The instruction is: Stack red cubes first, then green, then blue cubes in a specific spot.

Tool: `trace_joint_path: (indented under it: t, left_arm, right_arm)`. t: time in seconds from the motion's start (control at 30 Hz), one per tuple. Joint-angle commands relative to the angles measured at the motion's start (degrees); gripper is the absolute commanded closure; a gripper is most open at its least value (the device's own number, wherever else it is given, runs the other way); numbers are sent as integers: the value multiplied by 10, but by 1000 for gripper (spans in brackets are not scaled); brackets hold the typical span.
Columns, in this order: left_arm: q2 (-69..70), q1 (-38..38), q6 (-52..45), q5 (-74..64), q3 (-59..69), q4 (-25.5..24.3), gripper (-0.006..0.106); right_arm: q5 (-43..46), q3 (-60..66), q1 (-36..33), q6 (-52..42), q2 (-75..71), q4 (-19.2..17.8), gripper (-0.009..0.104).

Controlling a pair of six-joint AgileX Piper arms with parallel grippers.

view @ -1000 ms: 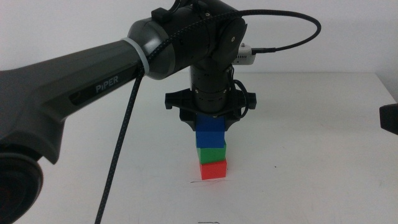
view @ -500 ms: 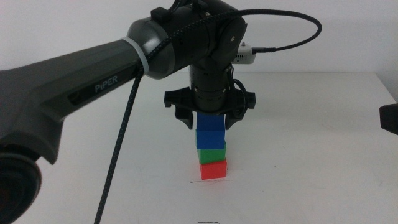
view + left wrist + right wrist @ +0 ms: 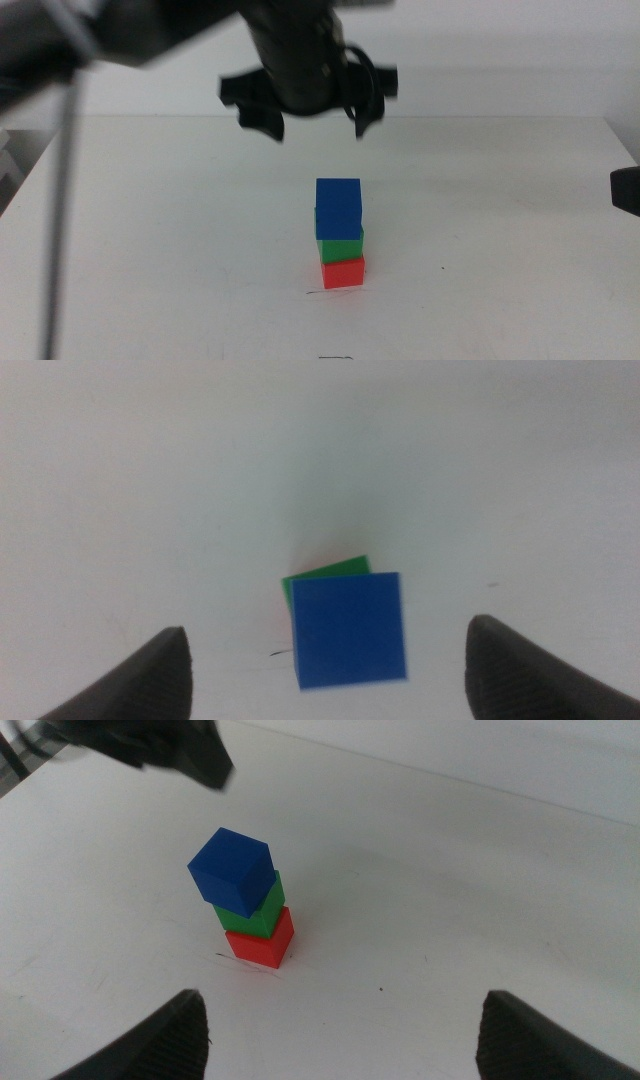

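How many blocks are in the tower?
3. The red cube sits on the table by the dark line, the green cube on it, the blue cube on top. None looks hidden.

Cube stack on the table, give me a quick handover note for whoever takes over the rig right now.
Left gripper: open, empty, above the stack.
Right gripper: open, empty, waiting off to the right side, facing the stack.
Stack: red cube at the bottom by the dark line, green cube on it, blue cube on top, twisted and overhanging slightly.
Done: all three stacked in order.
Left: nothing except parking the arms; don't bump the stack.
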State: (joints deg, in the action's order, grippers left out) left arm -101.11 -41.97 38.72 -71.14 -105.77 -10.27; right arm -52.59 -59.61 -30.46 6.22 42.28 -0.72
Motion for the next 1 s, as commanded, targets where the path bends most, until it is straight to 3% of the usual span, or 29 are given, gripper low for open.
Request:
trace_joint_path:
  t: [0.0,0.3,0.6,0.73,0.97]
  left_arm:
    - [66,-3,0,-41,-16,-3,7]
    - [151,-3,-35,-41,-13,-35,7]
    - [234,13,-161,-41,-12,-129,7]
    - [287,88,-224,-39,-12,-92,7]
    - [377,311,-365,-14,-12,43,7]
  right_arm:
    - [41,-15,5,-7,1,-4,20]
    - [41,-15,5,-7,1,-4,20]
    - [41,-15,5,-7,1,-2,20]
    - [41,-15,5,-7,1,-5,20]
    - [41,-15,5,-7,1,-5,20]
